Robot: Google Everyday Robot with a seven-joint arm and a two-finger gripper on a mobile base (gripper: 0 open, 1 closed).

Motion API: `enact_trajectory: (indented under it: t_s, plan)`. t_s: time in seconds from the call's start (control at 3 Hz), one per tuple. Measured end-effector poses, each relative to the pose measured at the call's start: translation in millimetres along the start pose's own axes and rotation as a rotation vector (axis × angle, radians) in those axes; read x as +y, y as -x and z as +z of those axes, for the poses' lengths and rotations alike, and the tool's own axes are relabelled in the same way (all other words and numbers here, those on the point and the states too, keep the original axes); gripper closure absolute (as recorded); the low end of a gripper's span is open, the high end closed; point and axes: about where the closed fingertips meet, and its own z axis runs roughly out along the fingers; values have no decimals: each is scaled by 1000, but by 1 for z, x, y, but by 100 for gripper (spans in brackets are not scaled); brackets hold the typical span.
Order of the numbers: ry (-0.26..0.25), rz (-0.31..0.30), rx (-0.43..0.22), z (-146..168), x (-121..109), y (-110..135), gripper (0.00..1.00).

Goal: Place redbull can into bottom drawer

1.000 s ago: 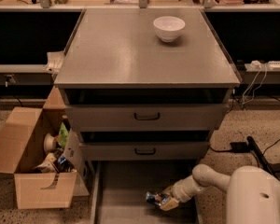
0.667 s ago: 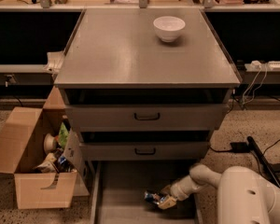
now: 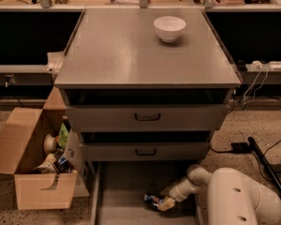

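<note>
End effector (image 3: 166, 203) meets redbull can (image 3: 153, 200) in bottom drawer (image 3: 126, 184), cardboard box (image 3: 33, 193) alongside.

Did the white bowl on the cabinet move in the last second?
No. The white bowl keeps its spot near the back edge of the cabinet top; the gripper is in the bottom drawer by the redbull can.

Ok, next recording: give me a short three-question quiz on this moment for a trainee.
1. True or false: the white bowl sits inside the bottom drawer.
2. Which drawer is pulled out with its floor showing? A) top B) middle C) bottom
3. The end effector is low inside the open drawer. Which object is it at?
Key: 1 false, the bowl stands on the cabinet top; 2 C; 3 the redbull can.
</note>
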Motion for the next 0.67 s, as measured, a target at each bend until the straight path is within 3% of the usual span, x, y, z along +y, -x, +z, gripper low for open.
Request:
enact_trajectory:
  t_s: [0.33, 0.67]
  plan:
    - [14, 3, 18, 7, -3, -2, 31]
    - [21, 5, 23, 8, -4, -2, 6]
